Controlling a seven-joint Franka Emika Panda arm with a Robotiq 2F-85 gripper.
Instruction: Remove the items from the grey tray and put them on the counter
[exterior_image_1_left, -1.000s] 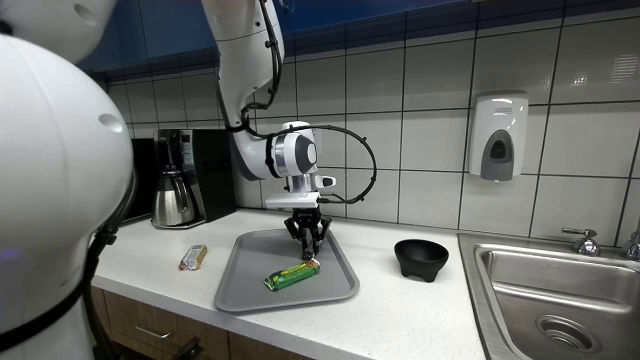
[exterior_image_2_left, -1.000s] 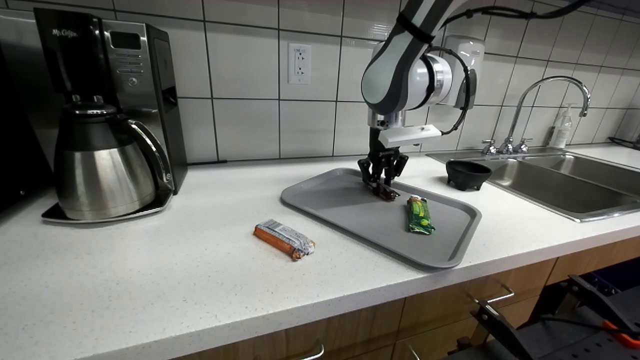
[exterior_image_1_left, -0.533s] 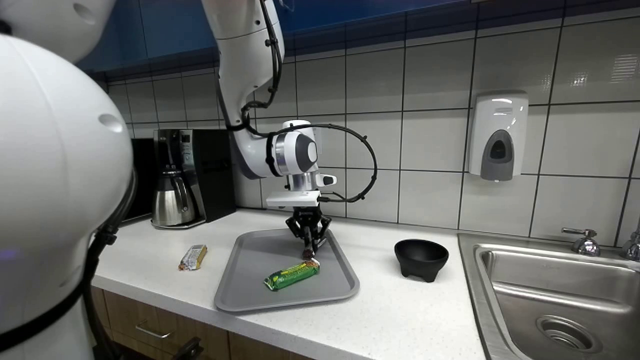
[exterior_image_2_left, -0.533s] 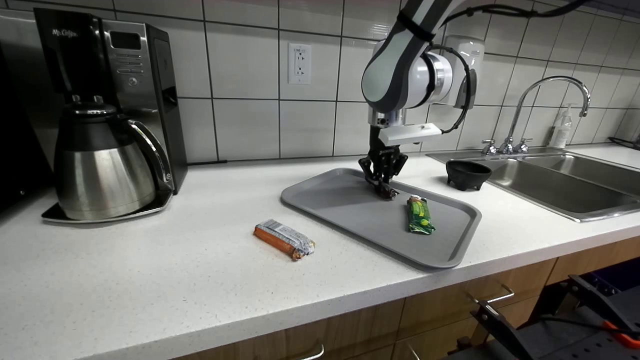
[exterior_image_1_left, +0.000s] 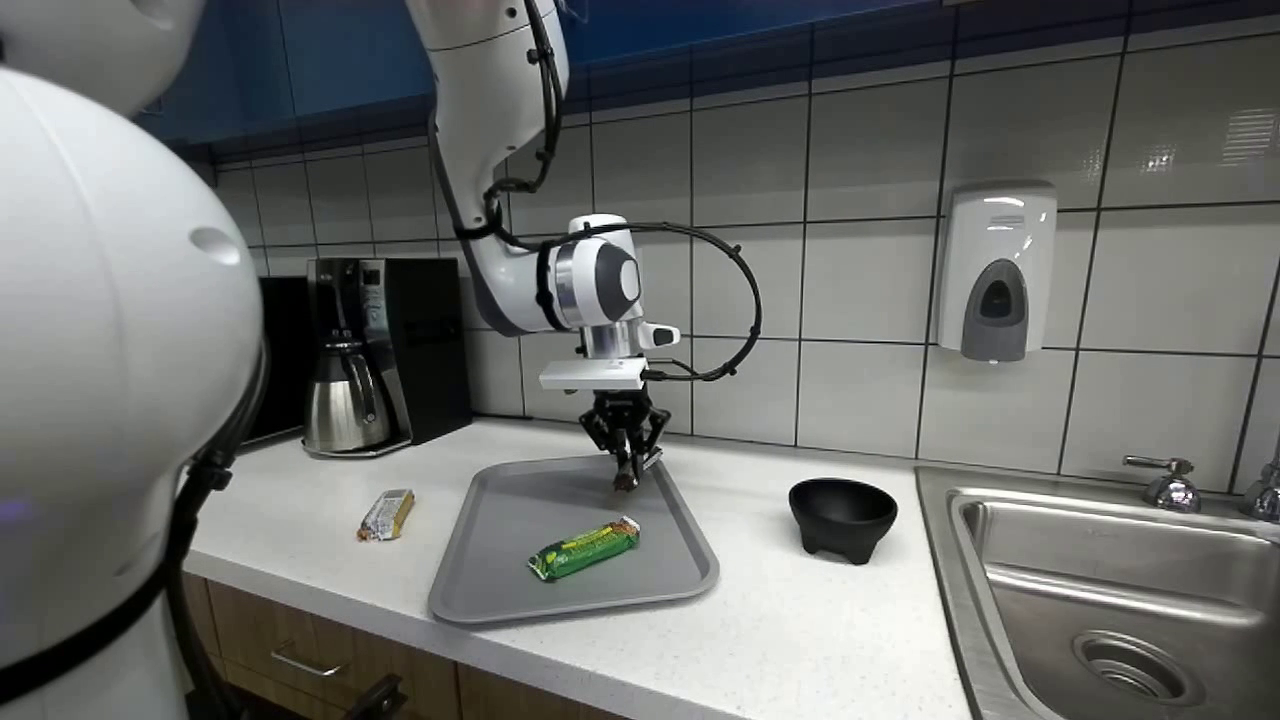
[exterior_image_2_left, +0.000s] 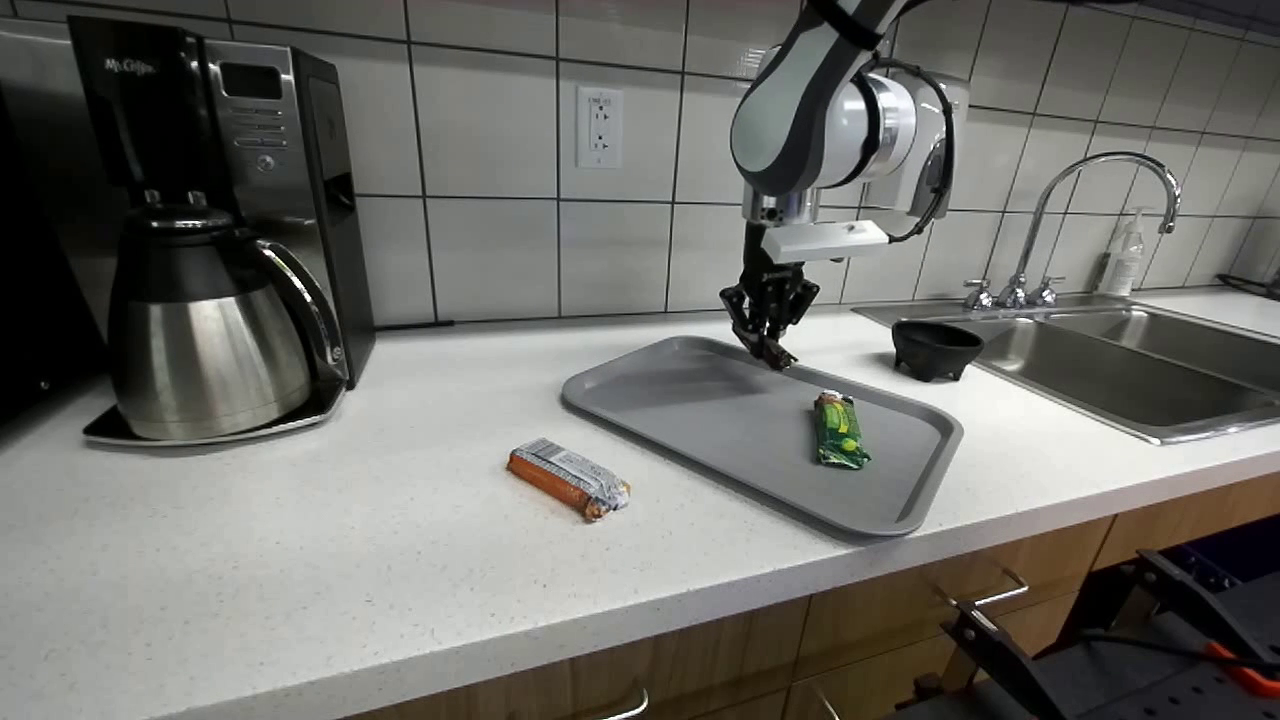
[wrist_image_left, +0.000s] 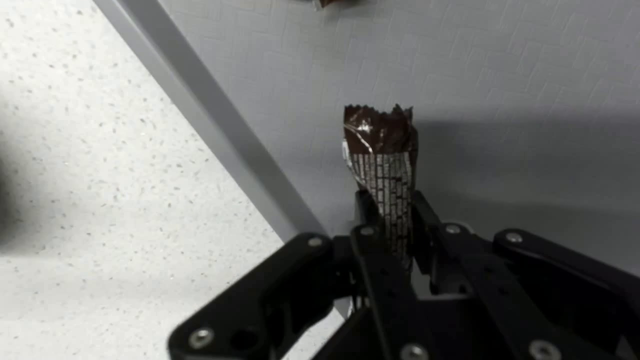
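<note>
Behind my arm (exterior_image_1_left: 490, 110), the tiled wall (exterior_image_1_left: 870, 280) spans both exterior views and closes off the back. The white counter (exterior_image_2_left: 300, 570) runs along it, its front edge dropping to wood-coloured drawers (exterior_image_2_left: 880, 590). The steel sink (exterior_image_1_left: 1110, 600) is set into the worktop, a flat metal rim around it. Well apart from it, a coffee maker (exterior_image_2_left: 335, 225) with a steel carafe (exterior_image_2_left: 205, 345) stands close to the wall. Between the two lies the grey tray (exterior_image_2_left: 685, 412), a corner near the counter's front edge, its rim low; from it I have worktop to move over on both sides, toward the coffee maker and toward the sink. A soap dispenser (exterior_image_1_left: 998, 270) hangs on the wall, higher than my claw (wrist_image_left: 391, 202). A black bowl (exterior_image_1_left: 843, 518) stands upright between tray and sink, just beside the metal rim. The claw is drawn in tight, its fingers (wrist_image_left: 424, 220) pinching a dark brown wrapped bar (wrist_image_left: 381, 145); in the wrist view I see the crimped end jutting past the tips, held above the tray near its rim. The green wrapped bar (exterior_image_1_left: 585, 550) lies flat on the tray, apart from the claw. An orange-and-silver bar (exterior_image_2_left: 568, 480) rests on the counter, on the coffee maker's side of the tray.
</note>
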